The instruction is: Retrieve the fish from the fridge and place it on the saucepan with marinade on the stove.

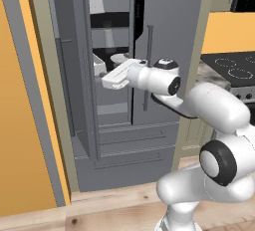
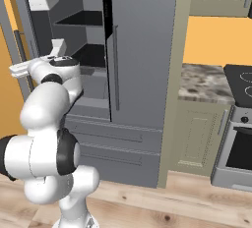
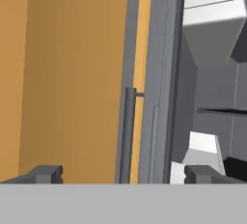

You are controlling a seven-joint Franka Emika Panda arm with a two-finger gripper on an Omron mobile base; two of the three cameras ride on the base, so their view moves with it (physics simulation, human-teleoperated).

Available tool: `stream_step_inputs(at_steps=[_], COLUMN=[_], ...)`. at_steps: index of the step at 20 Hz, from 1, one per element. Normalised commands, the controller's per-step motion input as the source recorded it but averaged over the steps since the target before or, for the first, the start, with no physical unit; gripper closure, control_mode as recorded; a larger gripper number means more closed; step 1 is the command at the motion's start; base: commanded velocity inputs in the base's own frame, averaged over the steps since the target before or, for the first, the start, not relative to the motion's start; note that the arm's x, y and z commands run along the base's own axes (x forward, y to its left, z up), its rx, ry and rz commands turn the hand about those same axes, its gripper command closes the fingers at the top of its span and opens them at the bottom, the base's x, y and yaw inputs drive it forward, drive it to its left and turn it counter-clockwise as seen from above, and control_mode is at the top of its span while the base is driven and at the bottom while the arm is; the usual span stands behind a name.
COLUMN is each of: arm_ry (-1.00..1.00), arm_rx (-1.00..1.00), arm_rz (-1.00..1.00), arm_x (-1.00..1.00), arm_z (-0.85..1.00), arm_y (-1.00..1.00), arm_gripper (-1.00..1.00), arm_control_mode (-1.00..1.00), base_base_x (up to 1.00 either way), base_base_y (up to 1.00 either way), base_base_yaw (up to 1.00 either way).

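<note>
The fridge (image 1: pixel 159 36) stands with its left door swung open and its right door (image 2: pixel 142 50) closed. My gripper (image 1: pixel 103 79) reaches at mid-shelf height into the opening, close to the open door's inner side (image 1: pixel 74 75). In the hand view its fingertips (image 3: pixel 46 174) stand far apart with nothing between them, so the gripper (image 3: pixel 126 175) is open and faces the door's edge and handle (image 3: pixel 128 131). A pale round plate (image 1: pixel 119 57) rests on a dark shelf just behind the hand. The fish is hidden. The stove (image 1: pixel 234 66) lies to the right; the saucepan and marinade are out of view.
White door bins (image 3: pixel 212 20) (image 3: pixel 200 146) hang on the open door, close to the hand's right side. Lower grey drawers (image 1: pixel 132 135) sit under the shelves. A speckled counter (image 2: pixel 204 82) separates fridge and stove (image 2: pixel 241 82). An orange wall (image 1: pixel 20 125) bounds the left.
</note>
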Motion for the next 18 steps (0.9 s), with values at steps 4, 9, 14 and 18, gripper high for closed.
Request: stream_step_inputs(at_steps=[4,9,14,18], arm_ry=[-0.07,-0.01,0.00,0.00], arm_rx=[0.00,0.00,0.00,0.00], arm_rz=[0.03,0.09,0.11,0.12], arm_x=[0.29,0.38,0.58,0.56], arm_z=[-0.24,-0.06,-0.06,-0.12], arm_y=[-0.28,-0.38,-0.27,-0.25], arm_gripper=[-1.00,-1.00,-1.00,-1.00], arm_control_mode=[-1.00,-1.00,-1.00,-1.00], base_base_x=[0.00,0.00,0.00,0.00], base_base_y=[0.00,0.00,0.00,0.00], base_base_yaw=[0.00,0.00,0.00,0.00])
